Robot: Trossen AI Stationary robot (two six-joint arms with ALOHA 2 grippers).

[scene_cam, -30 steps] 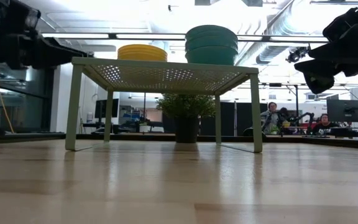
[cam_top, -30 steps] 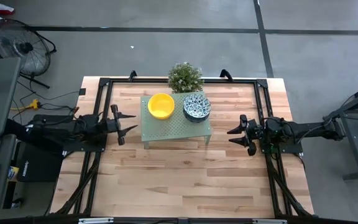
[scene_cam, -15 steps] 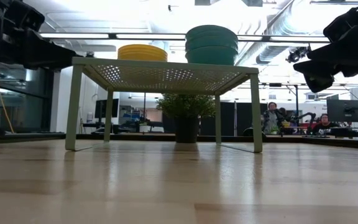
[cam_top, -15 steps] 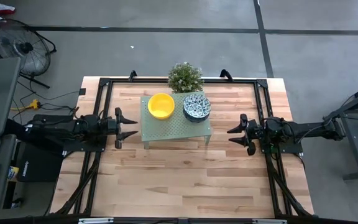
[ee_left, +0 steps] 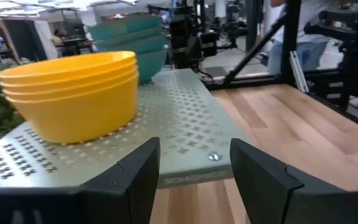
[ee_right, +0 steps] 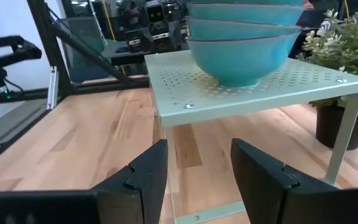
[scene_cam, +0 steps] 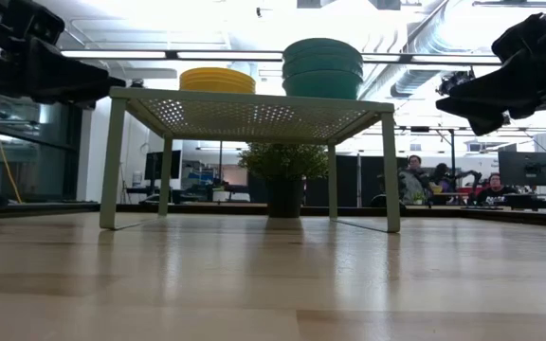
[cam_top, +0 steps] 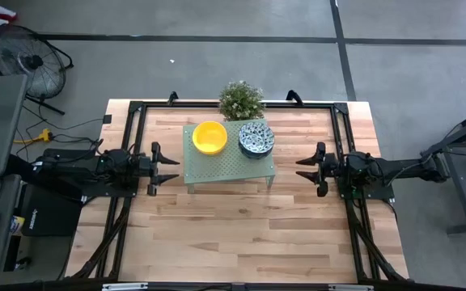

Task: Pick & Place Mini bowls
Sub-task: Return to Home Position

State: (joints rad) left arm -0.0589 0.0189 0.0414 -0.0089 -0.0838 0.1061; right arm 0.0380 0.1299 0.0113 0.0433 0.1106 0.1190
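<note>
A stack of plain yellow round bowls [cam_top: 209, 137] and a stack of blue-patterned white bowls [cam_top: 256, 139] sit side by side on the pale green perforated metal shelf [cam_top: 225, 171]. From above, only each stack's top bowl shows. The left gripper [cam_top: 172, 169] and the right gripper [cam_top: 302, 168] flank the shelf, fingers partly open and empty.

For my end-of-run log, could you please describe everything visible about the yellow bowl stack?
The yellow bowl stack is three plain, glossy bright-yellow bowls nested upright with level rims. It stands on the pale green perforated shelf, on the side nearer the left gripper, beside but apart from the patterned bowl stack. No gripper touches it.
</note>
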